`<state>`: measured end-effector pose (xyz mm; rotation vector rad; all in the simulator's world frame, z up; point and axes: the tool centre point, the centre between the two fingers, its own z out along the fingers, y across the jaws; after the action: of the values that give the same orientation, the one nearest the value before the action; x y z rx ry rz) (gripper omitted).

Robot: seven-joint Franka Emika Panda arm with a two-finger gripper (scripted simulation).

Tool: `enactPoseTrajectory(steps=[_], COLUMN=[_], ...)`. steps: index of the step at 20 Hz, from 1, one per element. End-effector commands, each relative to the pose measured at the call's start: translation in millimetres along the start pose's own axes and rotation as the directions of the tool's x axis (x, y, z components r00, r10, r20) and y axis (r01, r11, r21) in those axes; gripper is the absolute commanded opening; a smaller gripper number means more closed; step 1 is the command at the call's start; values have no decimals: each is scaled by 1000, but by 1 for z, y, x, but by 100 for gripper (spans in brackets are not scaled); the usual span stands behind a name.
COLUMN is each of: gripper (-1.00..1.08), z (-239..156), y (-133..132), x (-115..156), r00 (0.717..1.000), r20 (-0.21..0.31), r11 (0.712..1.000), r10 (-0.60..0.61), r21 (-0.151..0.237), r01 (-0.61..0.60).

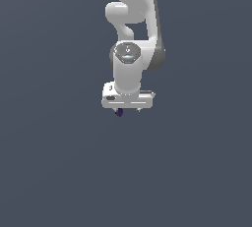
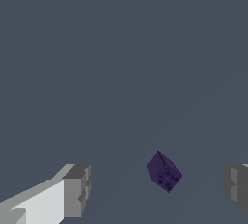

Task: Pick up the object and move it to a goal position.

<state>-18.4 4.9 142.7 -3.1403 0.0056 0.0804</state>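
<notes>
Externally, the white Panda arm (image 1: 132,29) hangs down from the top of the frame, wrist vertical, against a flat slate-grey background. The gripper (image 1: 129,110) sits at the arm's lower end, its broad white hand body facing the camera. Only short stubs of the fingers show under that body, so the jaw gap cannot be judged from this view. The dark purple cube (image 1: 118,112) appears as a tiny speck just under the hand's lower edge, toward the exterior view's left end of the hand. It is much smaller than the hand. Whether it touches a finger or lies apart from it cannot be told here.

Wrist view: two grey finger pads (image 2: 77,190) enter from opposite sides of the frame, standing wide apart, so the claw is spread and holds nothing. The gripper midpoint (image 2: 155,186) falls close to the cube (image 2: 164,172). The cube lies between the two pads, touching neither, and somewhat closer to the pad that is cut off at the frame edge than to the pad with the white finger behind it. It sits tilted, one corner turned toward the camera. One visible face carries four small round dimples. Grey, featureless ground surrounds it; no shadow or contact line is clear enough to tell whether it rests on a surface.
</notes>
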Motion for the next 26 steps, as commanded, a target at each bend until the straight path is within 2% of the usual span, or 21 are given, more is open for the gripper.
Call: enactPoseTrajectory(steps=[1,10,18,26], gripper=[100,100,100,100], z=[0,-16,-15,0], y=[0,15,16,18], x=[0,8,7,-2], r00=[1000,1000,1000,994], r20=[0,-20,-20,-24], r11=[1000,1000,1000,994], r10=[0,12,19,108], r21=[0,-2,-2,5], r01=[0,-12,-19,-108])
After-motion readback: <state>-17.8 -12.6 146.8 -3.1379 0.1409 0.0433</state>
